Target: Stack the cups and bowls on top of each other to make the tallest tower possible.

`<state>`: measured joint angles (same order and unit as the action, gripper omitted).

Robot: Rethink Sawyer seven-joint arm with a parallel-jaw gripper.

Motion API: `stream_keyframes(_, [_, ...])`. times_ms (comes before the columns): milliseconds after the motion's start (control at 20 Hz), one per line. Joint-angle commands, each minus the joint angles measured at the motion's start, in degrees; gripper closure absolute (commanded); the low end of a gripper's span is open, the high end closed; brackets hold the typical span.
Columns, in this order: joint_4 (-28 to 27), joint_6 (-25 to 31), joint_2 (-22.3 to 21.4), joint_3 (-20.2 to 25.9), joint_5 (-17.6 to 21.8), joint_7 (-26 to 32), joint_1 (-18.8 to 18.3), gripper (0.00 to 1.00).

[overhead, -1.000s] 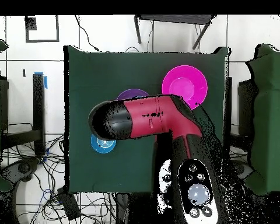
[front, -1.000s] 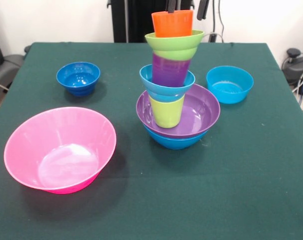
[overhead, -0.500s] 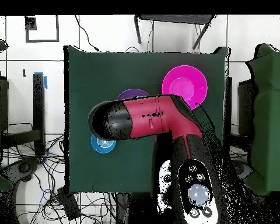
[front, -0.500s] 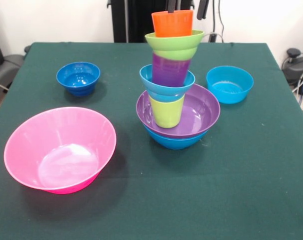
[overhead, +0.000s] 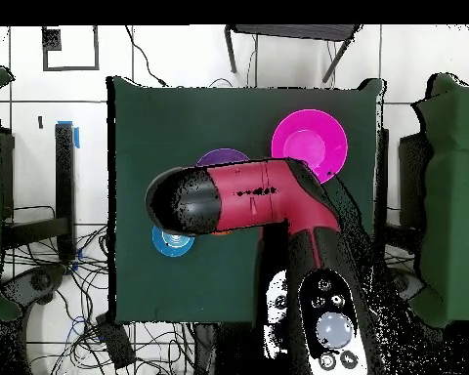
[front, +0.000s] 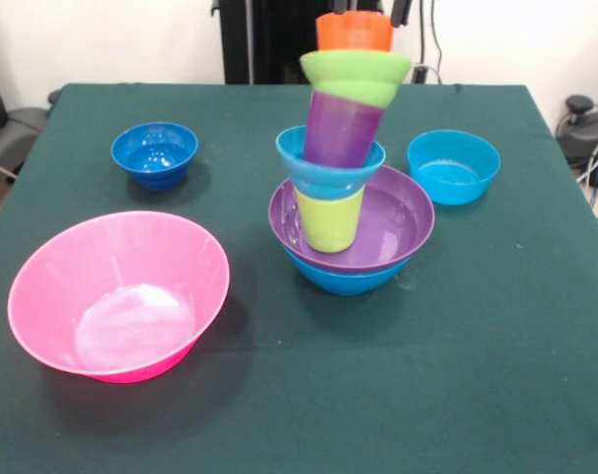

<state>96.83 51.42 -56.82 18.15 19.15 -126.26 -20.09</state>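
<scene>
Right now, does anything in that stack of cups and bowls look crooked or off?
Yes. The top of the tower leans: the purple cup, green bowl and orange cup tilt toward the picture's right, above the turquoise bowl and green cup, which stand upright.

The tower (front: 344, 168) stands near the centre of the green surface (front: 457, 346): a blue bowl (front: 343, 277) at the base carries a purple bowl (front: 388, 222), a lime green cup (front: 329, 219), a turquoise bowl (front: 324, 176), a purple cup (front: 343, 128), a lime green bowl (front: 355, 77) and an orange cup (front: 354, 32) at the top edge. The upper section, from the purple cup upward, tilts to the right. A pink bowl (front: 118, 294) sits front left, a dark blue bowl (front: 154, 154) back left and a second turquoise bowl (front: 453, 166) right of the tower, each apart from it.
</scene>
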Motion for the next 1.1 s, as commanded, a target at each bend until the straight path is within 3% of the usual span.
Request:
stream_keyframes(50, [-1.5,6.5,0.4,1.4,-0.6,3.7,0.0,0.00])
stream_keyframes(600, [-2.2,6.2,0.8,1.5,-0.4,3.5,0.2,0.00])
stream_keyframes(1100, [0.6,4.4,-0.6,1.2,-0.6,3.6,-0.1,0.00])
